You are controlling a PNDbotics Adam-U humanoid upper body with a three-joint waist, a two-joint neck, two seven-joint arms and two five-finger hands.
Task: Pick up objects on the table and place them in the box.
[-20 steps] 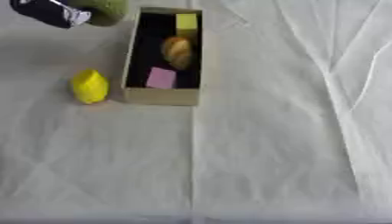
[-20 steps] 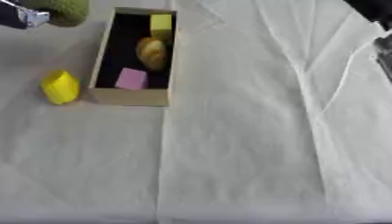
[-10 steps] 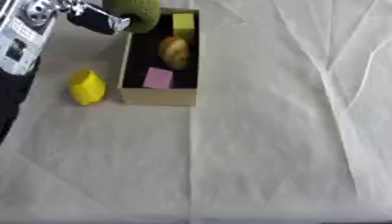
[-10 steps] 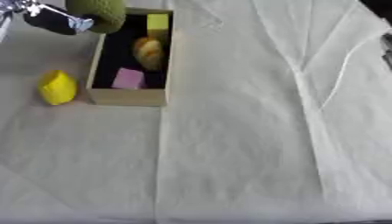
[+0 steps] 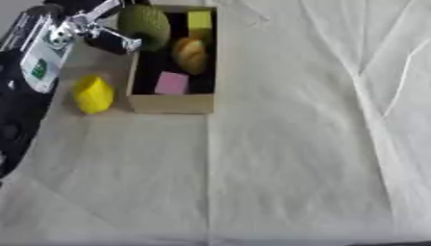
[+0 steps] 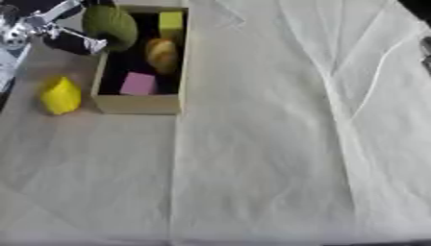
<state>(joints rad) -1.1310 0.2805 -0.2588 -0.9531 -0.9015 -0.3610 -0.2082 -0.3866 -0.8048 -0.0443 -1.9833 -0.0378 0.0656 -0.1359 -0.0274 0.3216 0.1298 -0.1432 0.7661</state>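
My left hand [image 5: 97,33] is shut on a round green object [image 5: 145,25], which hangs over the far left rim of the cardboard box [image 5: 172,103]. Inside the box lie a pink block [image 5: 172,82], a tan rounded object [image 5: 190,53] and a yellow-green block [image 5: 199,19]. A yellow object [image 5: 93,93] rests on the cloth just left of the box. Only a dark sliver at the right edge of the right eye view may be my right arm [image 6: 425,43]; no hand shows.
A creased white cloth [image 5: 295,144] covers the whole table. My left forearm [image 5: 25,91] runs down the left edge, close beside the yellow object.
My left hand has carried the green object rightward, from left of the box to above its left rim. The box sits in about the same place.
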